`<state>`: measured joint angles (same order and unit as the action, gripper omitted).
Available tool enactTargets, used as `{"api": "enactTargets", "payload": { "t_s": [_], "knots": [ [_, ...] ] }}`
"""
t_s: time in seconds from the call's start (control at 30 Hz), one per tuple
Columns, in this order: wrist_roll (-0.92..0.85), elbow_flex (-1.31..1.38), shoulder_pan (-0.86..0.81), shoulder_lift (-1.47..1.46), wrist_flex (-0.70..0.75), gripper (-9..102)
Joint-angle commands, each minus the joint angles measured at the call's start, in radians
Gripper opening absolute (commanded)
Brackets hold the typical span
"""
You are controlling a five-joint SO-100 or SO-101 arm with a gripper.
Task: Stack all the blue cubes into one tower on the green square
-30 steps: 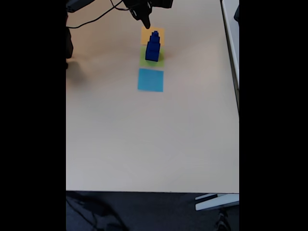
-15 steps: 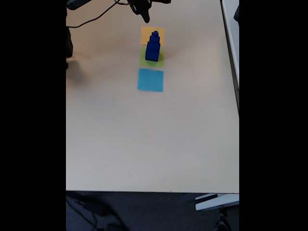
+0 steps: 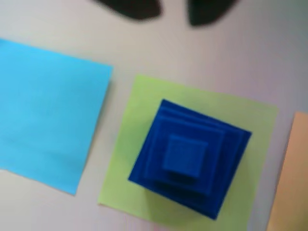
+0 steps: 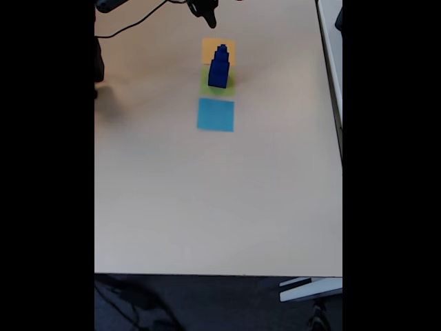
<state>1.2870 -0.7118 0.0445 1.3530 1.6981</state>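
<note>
Standing as one stepped tower, the blue cubes (image 3: 187, 156) rest on the flat, matte green square (image 3: 139, 144), between the light-blue patch (image 3: 45, 108) and the orange-yellow patch (image 3: 291, 178). Two dark gripper (image 3: 173, 9) fingertips hang apart above, holding nothing.

Dark royal blue for the blue cubes (image 3: 190, 159), plain and unpatterned. Lime green for the green square (image 3: 139, 144). Light sky blue for the neighbouring square patch (image 3: 45, 110); orange-yellow for the third patch (image 4: 209, 47). Pale beige for the table (image 4: 207, 200). Black for the gripper (image 3: 173, 9).
</note>
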Motion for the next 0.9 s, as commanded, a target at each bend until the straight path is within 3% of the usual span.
{"api": "enactTargets", "payload": {
  "t_s": [0.0,0.63,0.87],
  "knots": [
    [0.011,0.009,0.003,0.038,-0.049,0],
    [0.002,-0.026,0.012,0.038,-0.097,0],
    [-0.245,-0.031,-0.006,0.084,-0.115,0]
  ]
}}
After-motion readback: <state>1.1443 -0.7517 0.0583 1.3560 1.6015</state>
